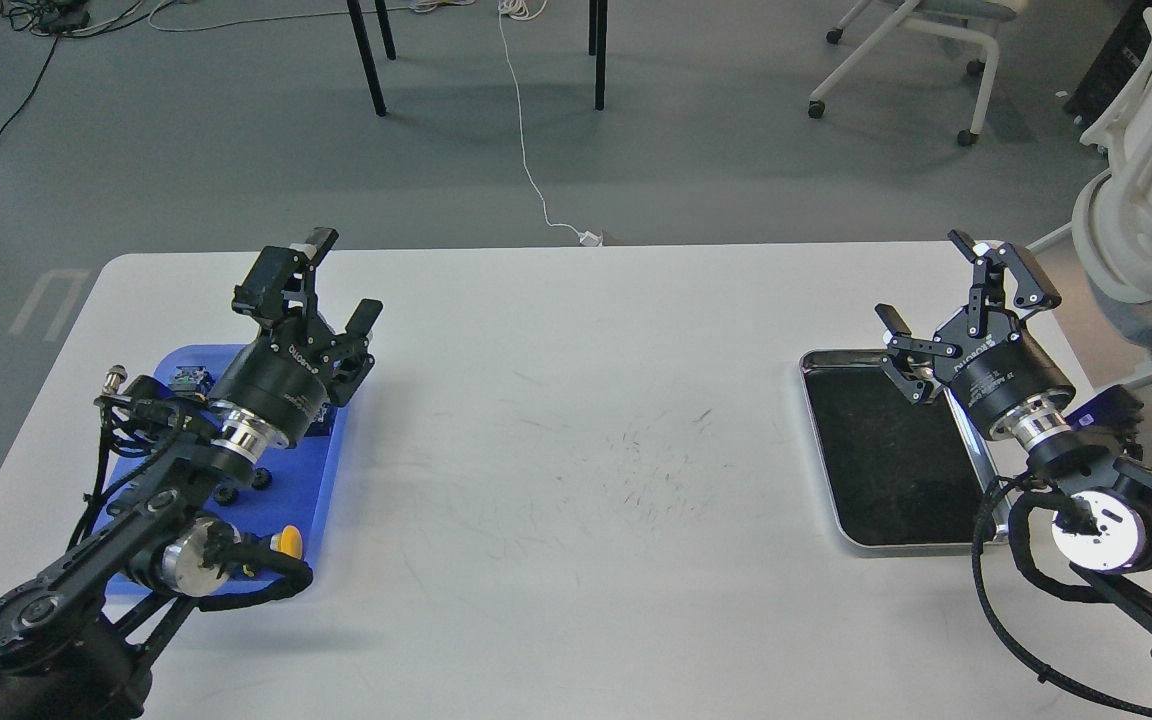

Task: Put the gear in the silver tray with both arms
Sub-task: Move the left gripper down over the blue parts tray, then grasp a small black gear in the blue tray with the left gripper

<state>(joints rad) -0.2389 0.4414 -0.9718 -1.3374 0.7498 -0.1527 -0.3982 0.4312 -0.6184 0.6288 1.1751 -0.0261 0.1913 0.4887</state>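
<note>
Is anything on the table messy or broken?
Nothing looks broken or spilled. The white table has a patch of dark scuff marks in the middle. The silver tray sits slightly askew and holds nothing visible. Small parts lie in the blue tray, partly hidden by the left arm.

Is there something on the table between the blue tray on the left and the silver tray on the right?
Nothing visible does. The white table between the blue tray and the silver tray shows only faint scuff marks. The right end effector hangs over the silver tray's far edge.

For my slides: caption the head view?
Both grippers, left and right, open above blue tray and silver tray.
</note>
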